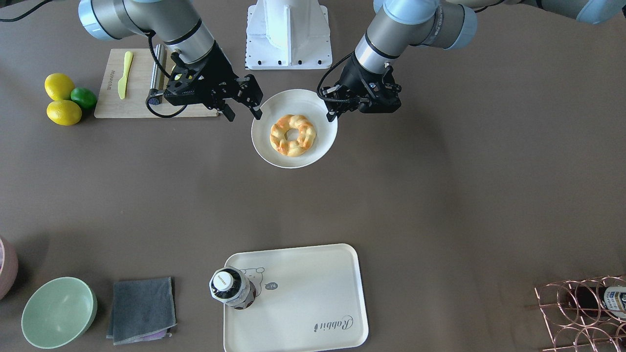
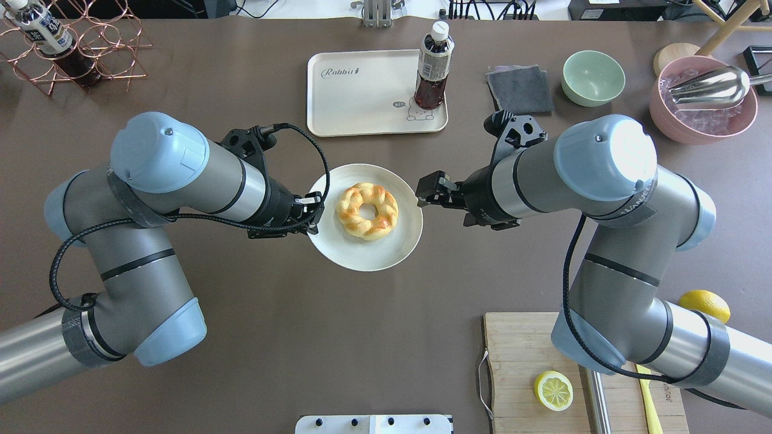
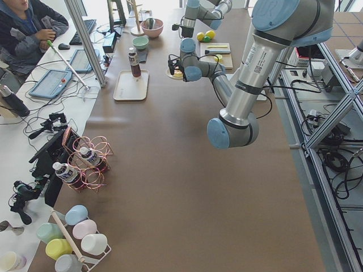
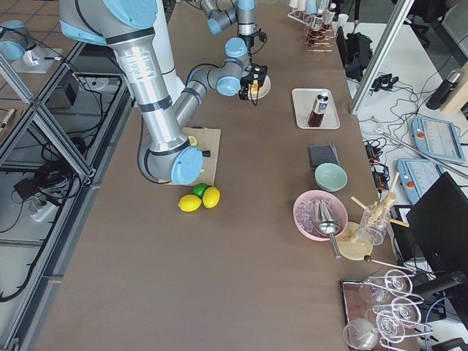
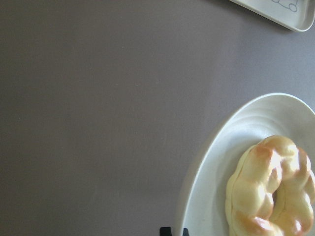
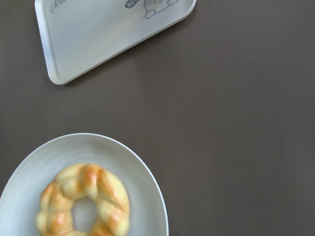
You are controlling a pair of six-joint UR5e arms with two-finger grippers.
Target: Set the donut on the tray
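The donut [image 1: 292, 135], a braided golden ring with orange-brown patches, lies in the middle of a round white plate [image 1: 299, 100] at mid-table. It also shows in the overhead view [image 2: 367, 211] and in both wrist views [image 5: 270, 191] [image 6: 86, 201]. The cream tray [image 1: 313, 298] with "Rabbit" script lies apart from the plate on the side away from the robot, and shows in the overhead view [image 2: 362, 102]. My left gripper [image 1: 332, 116] holds one edge of the plate, its fingertips close together. My right gripper [image 1: 243, 113] is open and empty at the opposite edge.
A dark drink bottle [image 1: 232, 287] stands on the tray's bear-print corner. A grey cloth [image 1: 142, 309] and a green bowl [image 1: 58, 312] lie beside the tray. A cutting board [image 1: 142, 93], lemons and a lime [image 1: 84, 97] are near my right arm. A copper wire rack [image 1: 582, 313] holds bottles.
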